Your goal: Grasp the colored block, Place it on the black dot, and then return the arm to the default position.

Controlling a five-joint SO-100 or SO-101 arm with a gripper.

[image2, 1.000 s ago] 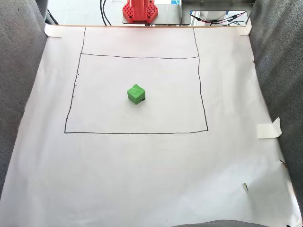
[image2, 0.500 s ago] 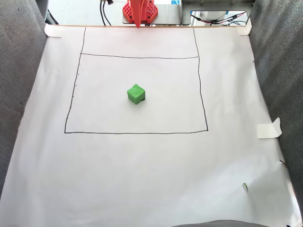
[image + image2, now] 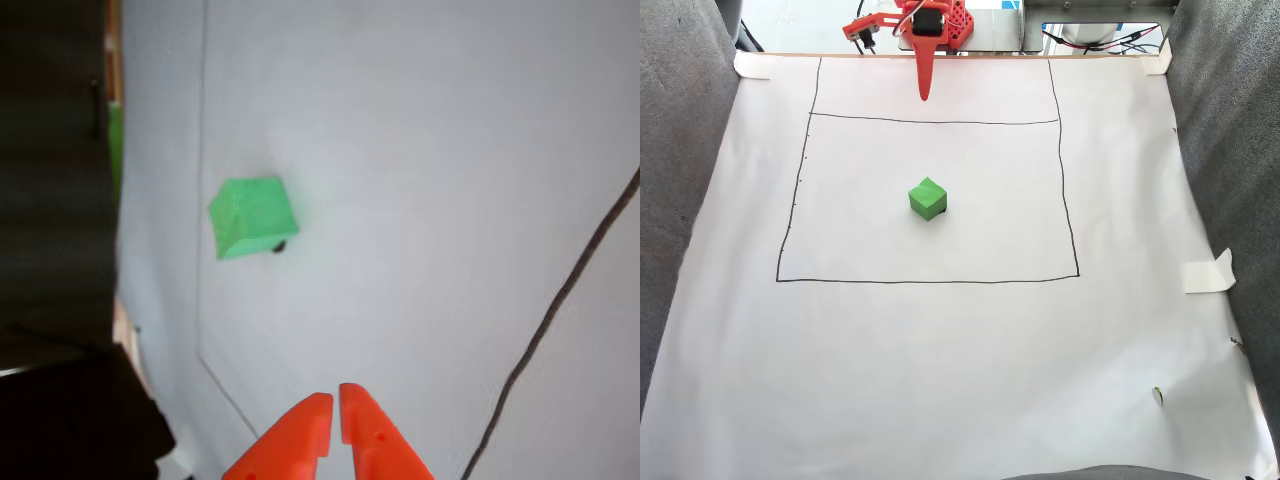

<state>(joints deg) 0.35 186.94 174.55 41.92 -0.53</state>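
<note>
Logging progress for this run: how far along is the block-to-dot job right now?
The green block rests on the paper inside the drawn box, with nothing holding it. In the other view a small dark spot peeks from under its edge. It may be the black dot, but I cannot confirm that. The gripper hangs near the base, shut and empty. This fits either reaching out to grasp or retreating after placing.

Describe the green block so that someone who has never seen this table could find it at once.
In the fixed view, a white paper sheet covers the table, with a black pen rectangle drawn on it. The green block sits near the rectangle's middle, turned corner-on. It is the one coloured solid thing lying on the paper.
</note>
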